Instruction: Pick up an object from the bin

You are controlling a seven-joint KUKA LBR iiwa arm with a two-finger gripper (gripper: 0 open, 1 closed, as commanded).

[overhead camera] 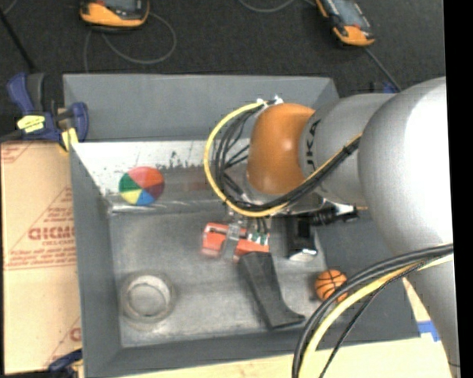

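In the middle of the bin's (94, 253) floor lies a small orange-red block (216, 240), boxy, with a paler face turned upward. The gripper (245, 236) is down at the block's right side, touching it or very nearly so. Whether the claw is open, closed or gripping the block cannot be told, because the wrist's orange cover (278, 147) and its loop of yellow and black cables (218, 158) sit above it and hide its working end.

A scrap of red with a green-and-white striped patch (254, 244) shows just under the gripper, beside the block. It is unclear whether this belongs to the block.

A flat black strip (264, 293) runs from just below the gripper toward the front wall. Just to the gripper's right lies a small black piece with a white end (303, 241).

Nearer the right wall sits a little orange ball with dark seams (330, 283). Well apart, in the front left corner, stands a clear round cup (147, 296). A multicoloured ball (141, 186) in red, yellow, green and blue rests against the back wall at the left.

The grey arm (392, 162) reaches in from the right.
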